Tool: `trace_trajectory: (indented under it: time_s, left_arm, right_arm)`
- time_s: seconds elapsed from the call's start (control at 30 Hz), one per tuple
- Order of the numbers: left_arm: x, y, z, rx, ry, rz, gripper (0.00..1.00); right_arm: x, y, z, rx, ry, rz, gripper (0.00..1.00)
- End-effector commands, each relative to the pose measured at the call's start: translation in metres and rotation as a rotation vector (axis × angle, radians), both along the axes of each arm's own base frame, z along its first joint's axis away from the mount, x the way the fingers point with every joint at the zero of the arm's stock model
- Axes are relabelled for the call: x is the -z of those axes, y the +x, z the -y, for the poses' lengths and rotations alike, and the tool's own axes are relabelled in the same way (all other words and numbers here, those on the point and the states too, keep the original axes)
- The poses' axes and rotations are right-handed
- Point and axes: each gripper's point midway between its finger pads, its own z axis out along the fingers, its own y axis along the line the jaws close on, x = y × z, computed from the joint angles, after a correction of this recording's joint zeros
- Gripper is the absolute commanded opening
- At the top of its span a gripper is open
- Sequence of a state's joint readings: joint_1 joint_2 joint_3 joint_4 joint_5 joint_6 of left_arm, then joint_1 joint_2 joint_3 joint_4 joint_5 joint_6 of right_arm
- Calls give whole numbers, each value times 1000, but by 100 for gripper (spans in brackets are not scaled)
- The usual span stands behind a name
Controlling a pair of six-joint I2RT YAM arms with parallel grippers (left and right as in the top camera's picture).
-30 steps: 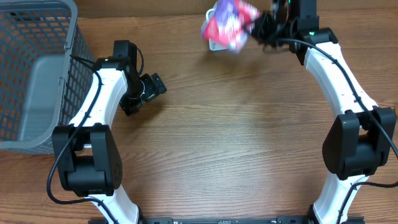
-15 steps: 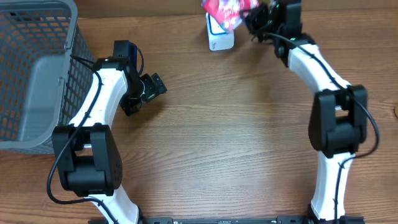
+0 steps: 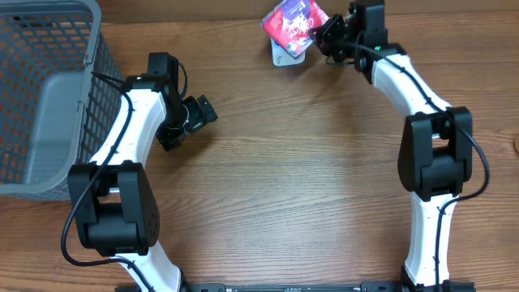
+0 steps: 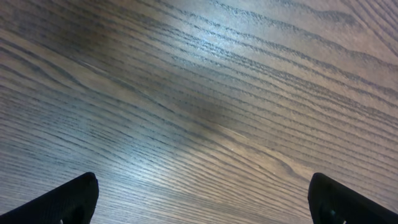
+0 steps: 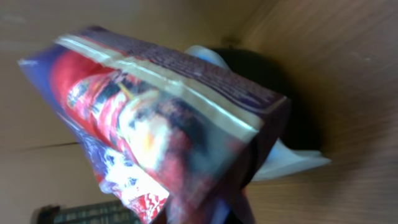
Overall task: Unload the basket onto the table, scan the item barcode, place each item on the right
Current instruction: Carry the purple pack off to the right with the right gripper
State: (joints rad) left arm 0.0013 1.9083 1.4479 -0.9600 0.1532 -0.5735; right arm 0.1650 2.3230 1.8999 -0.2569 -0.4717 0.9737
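Right of the grey basket (image 3: 49,97), your left fingers (image 3: 197,113) hang spread and empty over the table (image 3: 284,178); leave them parked. At the far edge, the red-and-purple packet (image 3: 293,19) hangs just above the white scanner (image 3: 280,57), clamped in your right fingers (image 3: 324,32). No barcode shows; carry the packet away to the right and let it go.
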Motion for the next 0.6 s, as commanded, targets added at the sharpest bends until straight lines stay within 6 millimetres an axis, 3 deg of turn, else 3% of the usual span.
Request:
trace_trajectory:
  time_s: [0.0,0.13,0.27,0.33,0.47,0.57]
  left_arm:
    - [2,-2,0,10,8,-6,100]
    - [2,-2,0,10,7,-6,100]
    - [2,-2,0,10,8,-6,100]
    - [2,-2,0,10,8,-6,100]
    - [2,-2,0,10,8,-6,100]
    - [2,-2,0,10,8,-6,100]
  right_arm:
    - [-119,6,52,106,-159,224,4]
    - [-162,-12,127,288,-285,212,4]
    - [-178,-44,222,465,-336,125,4]
    - [-170,-64,271,544,-346,45,4]
    - [-133,-116,360,704,-364,-181,4]
    - [-104,-171,423,853,-399,-363,4]
